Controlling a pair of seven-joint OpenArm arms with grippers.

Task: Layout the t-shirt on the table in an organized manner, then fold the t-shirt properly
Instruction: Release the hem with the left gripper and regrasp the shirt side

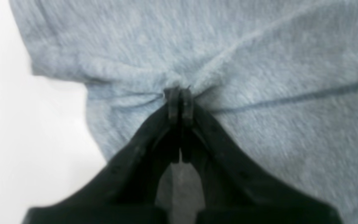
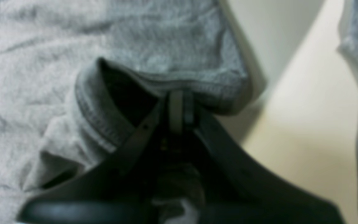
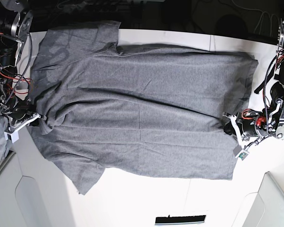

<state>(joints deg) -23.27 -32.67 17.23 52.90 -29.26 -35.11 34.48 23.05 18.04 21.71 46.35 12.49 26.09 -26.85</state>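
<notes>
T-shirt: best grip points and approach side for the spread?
Probably the two ends: collar rim and hem edge of the t-shirt, each from its own table end. It lies stretched lengthwise; right claw already pinches the collar, left claw the hem end.

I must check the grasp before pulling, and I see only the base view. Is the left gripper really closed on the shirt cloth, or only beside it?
Observer: In the left wrist view the left gripper is shut, with a pinch of the t-shirt puckered between its tips.
Operator: And the right one?
Observer: The right gripper is also shut, clamped on a stitched, ribbed edge of the shirt.
Operator: Is that edge flat on the table?
Observer: No. In the right wrist view the edge curls open beside the tips, with a dark hollow under it.
</notes>
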